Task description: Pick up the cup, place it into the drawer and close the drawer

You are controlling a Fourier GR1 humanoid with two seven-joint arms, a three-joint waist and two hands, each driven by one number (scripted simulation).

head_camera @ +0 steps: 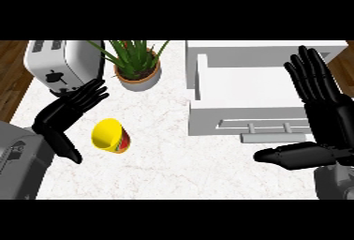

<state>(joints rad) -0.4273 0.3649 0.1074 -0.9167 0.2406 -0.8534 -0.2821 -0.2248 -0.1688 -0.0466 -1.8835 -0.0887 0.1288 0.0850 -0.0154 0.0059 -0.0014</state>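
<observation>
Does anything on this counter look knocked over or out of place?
No: the yellow cup stands upright on the counter, its open mouth facing up, beside the left hand. The potted plant and toaster stand upright, and the white drawer is pulled open.

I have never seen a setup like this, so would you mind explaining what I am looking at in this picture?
This is one view from the robot's head, looking steeply down at a white marbled counter. The two black shapes are the robot's hands on grey forearms. The left hand is open beside a yellow cup, close to it, but it holds nothing. The right hand is open too, fingers straight, over the right side of an open white drawer with a bar handle at its front. At the back stand a toaster and a potted plant. The cup stands upright on the counter, its opening towards the camera.
</observation>
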